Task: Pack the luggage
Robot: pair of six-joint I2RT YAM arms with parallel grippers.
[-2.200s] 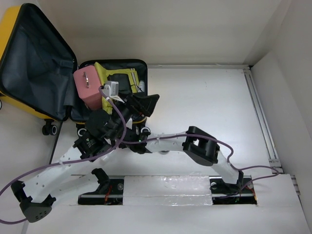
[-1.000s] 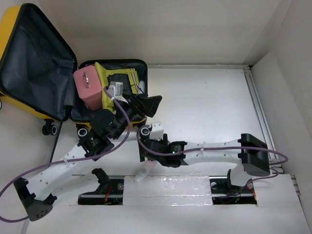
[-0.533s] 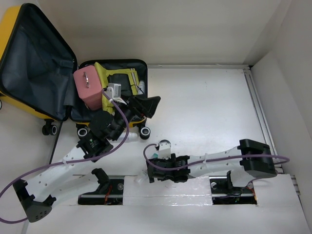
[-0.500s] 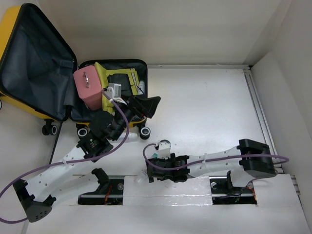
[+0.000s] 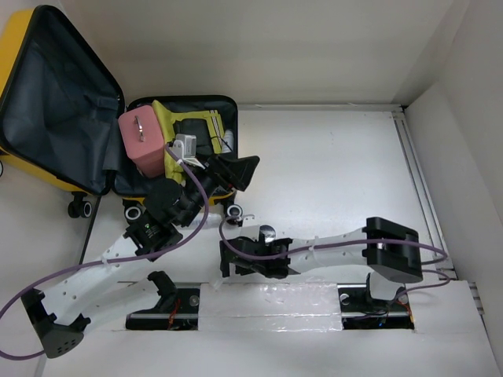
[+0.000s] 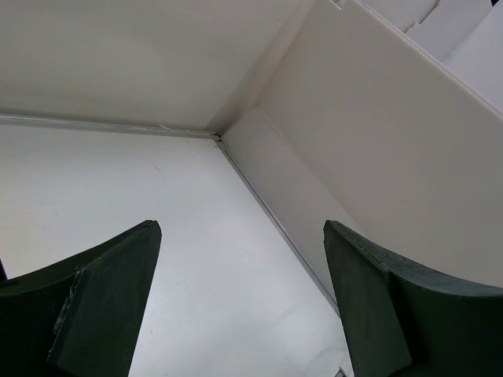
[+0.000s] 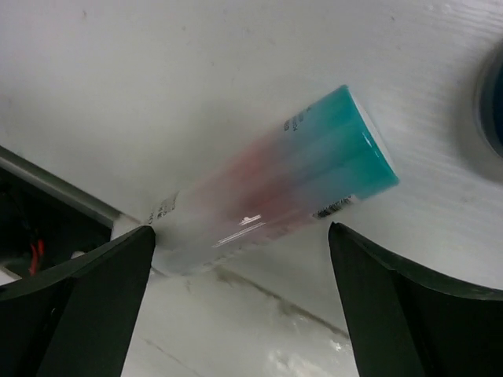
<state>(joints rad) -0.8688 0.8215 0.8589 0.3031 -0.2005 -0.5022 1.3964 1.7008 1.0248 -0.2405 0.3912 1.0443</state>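
Note:
The yellow luggage (image 5: 14,43) lies open at the far left, its grey-lined lid flat. Its base half (image 5: 228,104) holds a yellow-green item, a dark item and the pink case (image 5: 141,143). My left gripper (image 5: 238,169) hovers open and empty by the base half's right rim; its wrist view (image 6: 241,228) shows only bare table and wall. My right gripper (image 5: 223,264) is low at the near table edge. In its wrist view it (image 7: 241,233) is open, straddling a translucent tube with a teal cap (image 7: 275,188) lying on the table.
A black slot (image 7: 31,236) with taped white cover (image 5: 271,302) runs along the near edge beside the tube. A white wall (image 5: 464,157) bounds the right side. The suitcase wheels (image 5: 233,210) stand near my left arm.
My right arm has swung from the suitcase back to the near edge and then shifted left over the tube. My left arm has barely moved.

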